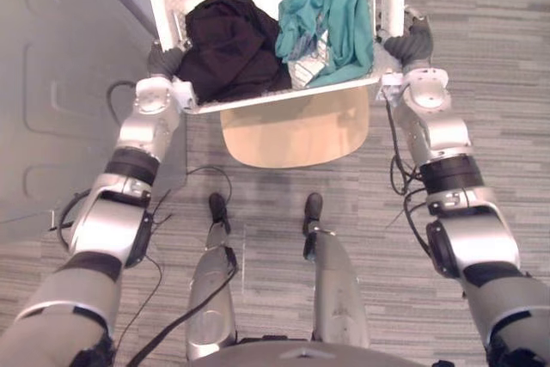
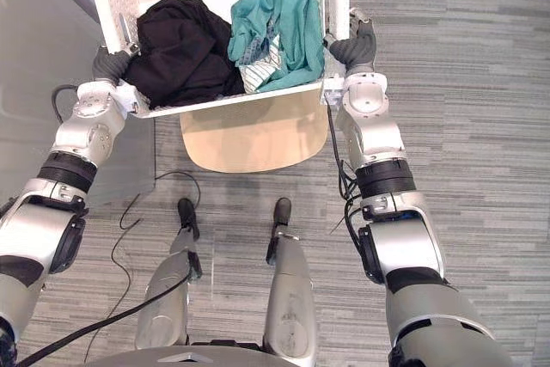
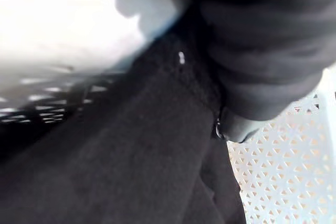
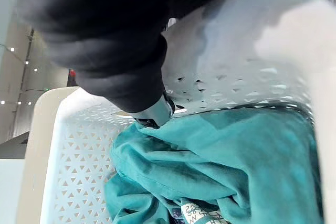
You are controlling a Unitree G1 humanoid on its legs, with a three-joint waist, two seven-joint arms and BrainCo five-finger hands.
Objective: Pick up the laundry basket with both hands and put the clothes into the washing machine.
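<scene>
Robot's left hand [image 1: 163,59] and right hand [image 1: 411,43] curl fingers over the side rims of the basket [image 1: 284,96], above a stool [image 1: 292,135]. Inside lie black clothes [image 1: 228,49] and teal clothes [image 1: 331,6]. A slipping grip could tip them out.

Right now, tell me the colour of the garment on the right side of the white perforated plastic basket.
The garment is teal, clearest in the right wrist view.
</scene>
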